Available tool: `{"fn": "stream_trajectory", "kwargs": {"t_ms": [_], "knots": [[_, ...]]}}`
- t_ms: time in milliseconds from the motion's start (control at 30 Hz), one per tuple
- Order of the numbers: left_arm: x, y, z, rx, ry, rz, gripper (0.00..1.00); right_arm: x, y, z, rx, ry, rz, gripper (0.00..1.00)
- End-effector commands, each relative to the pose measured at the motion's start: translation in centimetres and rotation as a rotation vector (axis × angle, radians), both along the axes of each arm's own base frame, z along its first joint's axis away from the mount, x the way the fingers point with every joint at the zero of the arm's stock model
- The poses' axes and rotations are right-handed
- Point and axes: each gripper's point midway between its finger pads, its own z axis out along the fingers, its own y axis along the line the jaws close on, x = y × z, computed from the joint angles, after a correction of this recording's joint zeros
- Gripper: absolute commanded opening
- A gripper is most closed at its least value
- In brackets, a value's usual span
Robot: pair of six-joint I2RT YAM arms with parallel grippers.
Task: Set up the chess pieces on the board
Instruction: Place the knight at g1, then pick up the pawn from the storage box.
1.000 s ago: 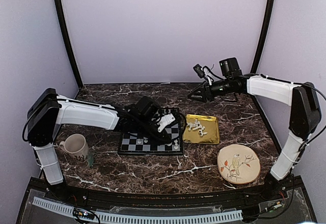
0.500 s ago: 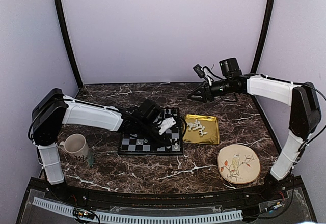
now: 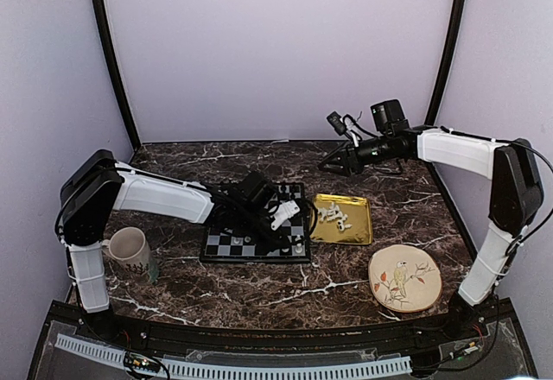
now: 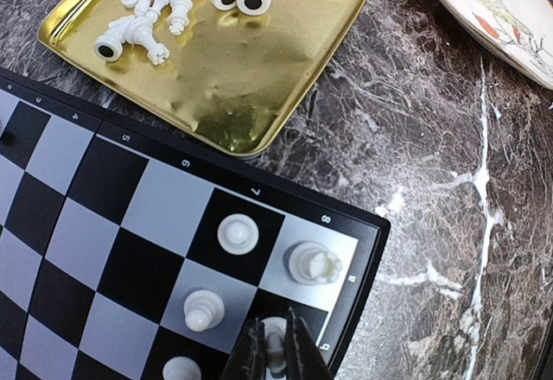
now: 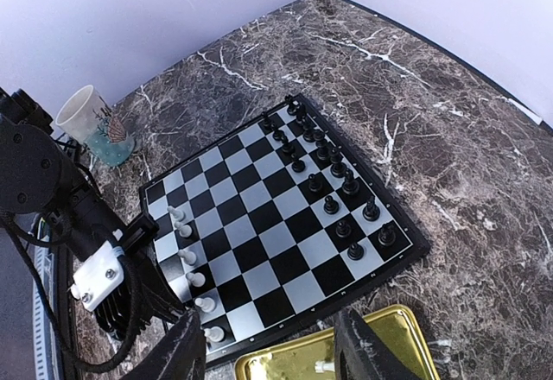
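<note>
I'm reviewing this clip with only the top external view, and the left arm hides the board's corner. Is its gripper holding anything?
Observer: Yes. The left wrist view shows the left gripper shut on a white chess piece, at the board's edge square beside the corner.
Operator: And the right gripper?
Observer: Its wrist view shows the right gripper open and empty.
Operator: What's in the tray?
Observer: Several loose pieces, white, lie tipped over in the gold tray.
</note>
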Motion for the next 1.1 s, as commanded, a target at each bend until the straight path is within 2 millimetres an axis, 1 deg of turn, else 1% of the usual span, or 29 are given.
{"fn": "stream_trajectory", "kwargs": {"t_ms": [0, 233, 333, 400, 467, 600, 733, 800, 867, 933, 1000, 1067], "knots": [[0.4, -0.6, 0.7, -0.010, -0.019, -0.006, 0.09, 0.1, 0.4, 0.5, 0.016, -0.014, 0.024, 0.50], [0.4, -0.4, 0.6, 0.003, -0.013, -0.005, 0.16, 0.1, 0.4, 0.4, 0.015, -0.011, 0.025, 0.50], [0.1, -0.4, 0.8, 0.002, -0.008, -0.010, 0.17, 0.0, 0.4, 0.5, 0.016, -0.010, 0.028, 0.50], [0.1, -0.5, 1.4, -0.010, -0.007, -0.011, 0.19, 0.1, 0.4, 0.5, 0.014, -0.011, 0.026, 0.51], [0.0, -0.7, 2.3, -0.030, -0.011, -0.012, 0.21, 0.1, 0.4, 0.6, 0.009, -0.018, 0.026, 0.51], [0.0, -0.8, 5.3, -0.083, -0.041, -0.006, 0.29, 0.5, -0.1, 1.0, -0.037, -0.053, 0.014, 0.51], [0.0, -0.7, 8.9, -0.124, -0.079, -0.005, 0.35, 1.0, -1.3, 1.2, -0.128, -0.116, -0.012, 0.51], [0.1, -0.4, 11.4, -0.152, -0.118, 0.000, 0.38, 1.3, -2.3, 0.8, -0.206, -0.153, -0.033, 0.50], [0.8, 0.0, 13.0, -0.168, -0.172, 0.030, 0.41, 1.8, -3.6, 0.0, -0.295, -0.171, -0.072, 0.50], [1.9, 0.6, 14.0, -0.182, -0.229, 0.087, 0.44, 2.3, -4.9, -1.2, -0.386, -0.175, -0.118, 0.49], [2.8, 1.3, 14.4, -0.204, -0.257, 0.137, 0.46, 2.5, -5.9, -2.7, -0.457, -0.153, -0.139, 0.48], [3.3, 1.9, 14.4, -0.227, -0.252, 0.166, 0.47, 2.5, -6.7, -4.6, -0.522, -0.113, -0.151, 0.46]]}}
